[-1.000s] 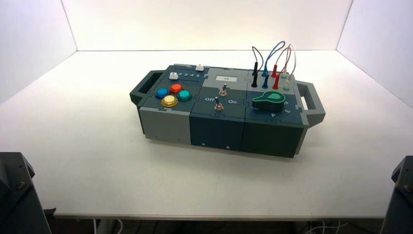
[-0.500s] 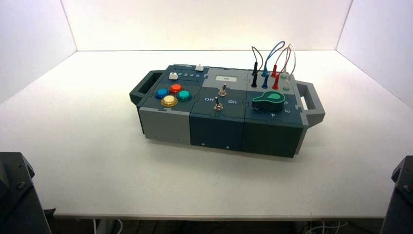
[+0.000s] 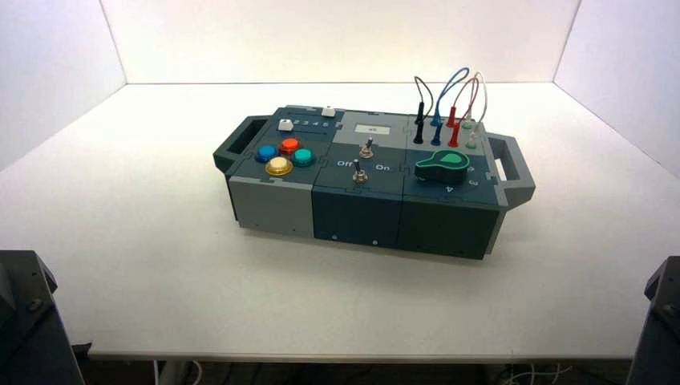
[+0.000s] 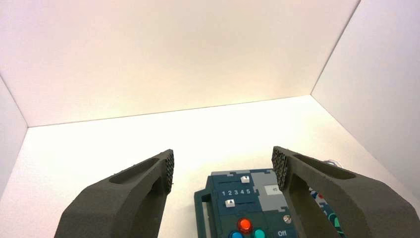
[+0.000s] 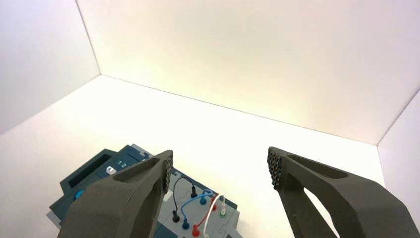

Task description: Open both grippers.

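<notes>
The box [image 3: 365, 212] stands in the middle of the white table, with handles at both ends. My left gripper [image 4: 222, 171] is open and empty, held back from the box and looking over its end with two white sliders [image 4: 244, 179] and the coloured buttons [image 4: 244, 226]. My right gripper [image 5: 221, 171] is open and empty, held back from the box and looking over its wired end, where black, blue, red and white wires [image 5: 190, 208] are plugged in. In the high view only the arm bases show, at the lower left corner [image 3: 28, 321] and the lower right corner [image 3: 661, 317].
On the box top I see four coloured buttons [image 3: 282, 155], two toggle switches [image 3: 363, 160] between "Off" and "On", a green knob [image 3: 443, 165] and plugged wires [image 3: 449, 108]. White walls enclose the table on three sides.
</notes>
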You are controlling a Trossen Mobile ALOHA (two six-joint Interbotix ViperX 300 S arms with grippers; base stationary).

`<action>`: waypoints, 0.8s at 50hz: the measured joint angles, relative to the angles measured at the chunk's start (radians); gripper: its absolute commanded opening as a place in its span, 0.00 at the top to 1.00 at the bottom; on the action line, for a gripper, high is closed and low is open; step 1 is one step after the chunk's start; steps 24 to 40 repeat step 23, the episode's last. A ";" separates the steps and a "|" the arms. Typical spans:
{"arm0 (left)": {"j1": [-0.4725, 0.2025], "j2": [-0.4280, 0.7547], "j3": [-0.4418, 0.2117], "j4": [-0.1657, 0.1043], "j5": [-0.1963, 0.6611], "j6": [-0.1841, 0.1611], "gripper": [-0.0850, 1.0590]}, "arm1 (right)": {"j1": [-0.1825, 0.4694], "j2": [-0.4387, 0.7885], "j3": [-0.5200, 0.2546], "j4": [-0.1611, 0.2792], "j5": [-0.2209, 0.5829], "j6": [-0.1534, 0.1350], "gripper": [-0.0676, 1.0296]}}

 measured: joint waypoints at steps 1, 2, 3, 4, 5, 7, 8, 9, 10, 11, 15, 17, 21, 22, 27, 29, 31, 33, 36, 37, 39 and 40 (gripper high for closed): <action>0.000 0.000 0.000 -0.002 0.002 0.000 0.03 | 0.000 0.000 -0.002 0.000 0.002 0.000 0.03; 0.000 0.000 0.000 0.000 0.002 0.000 0.03 | 0.000 0.002 -0.002 0.000 0.000 0.000 0.03; 0.000 0.003 0.000 0.000 0.000 0.000 0.03 | 0.000 0.002 -0.002 0.000 0.002 0.000 0.03; 0.002 0.003 0.000 0.000 0.002 0.000 0.03 | 0.000 0.000 -0.002 0.000 0.000 0.000 0.03; 0.000 0.003 0.000 0.000 0.000 0.000 0.03 | 0.000 0.002 -0.002 0.000 0.002 0.000 0.03; 0.000 0.005 0.000 0.000 0.000 0.000 0.03 | 0.000 0.002 0.000 0.000 0.000 0.000 0.03; 0.000 0.006 0.000 0.000 0.000 0.000 0.03 | 0.000 0.002 -0.002 0.000 0.002 0.000 0.03; 0.002 0.008 0.000 0.000 0.000 0.002 0.03 | 0.000 0.002 -0.002 0.000 0.002 0.002 0.03; 0.002 0.008 0.000 0.000 0.000 0.002 0.03 | 0.000 0.002 -0.002 0.000 0.002 0.002 0.03; 0.002 0.009 0.000 0.000 0.000 0.002 0.03 | 0.000 0.000 -0.002 0.000 0.002 0.000 0.03; 0.000 0.017 0.000 0.002 0.000 0.000 0.03 | 0.000 0.002 0.000 0.000 0.002 0.002 0.03; 0.000 0.021 -0.002 0.002 0.000 0.002 0.03 | 0.000 0.002 0.000 0.000 0.002 0.002 0.03; 0.000 0.029 -0.002 0.002 0.000 0.002 0.03 | 0.000 0.000 0.000 0.000 0.000 0.000 0.03; 0.000 0.032 -0.002 0.002 0.000 0.000 0.03 | 0.000 0.002 0.000 0.000 0.002 0.002 0.03; 0.002 0.034 -0.002 0.002 0.000 0.002 0.03 | 0.000 0.002 0.000 0.000 0.000 0.002 0.03; 0.002 0.034 -0.002 0.002 0.000 0.002 0.03 | 0.000 0.002 0.000 0.000 0.000 0.002 0.03; 0.002 0.034 -0.002 0.002 0.000 0.002 0.03 | 0.000 0.002 0.000 0.000 0.000 0.002 0.03; 0.002 0.034 -0.002 0.002 0.000 0.002 0.03 | 0.000 0.002 0.000 0.000 0.000 0.002 0.03; 0.002 0.034 -0.002 0.002 0.000 0.002 0.03 | 0.000 0.002 0.000 0.000 0.000 0.002 0.03; 0.002 0.034 -0.002 0.002 0.000 0.002 0.03 | 0.000 0.002 0.000 0.000 0.000 0.002 0.03; 0.002 0.034 -0.002 0.002 0.000 0.002 0.03 | 0.000 0.002 0.000 0.000 0.000 0.002 0.03; 0.002 0.034 -0.002 0.002 0.000 0.002 0.03 | 0.000 0.002 0.000 0.000 0.000 0.002 0.03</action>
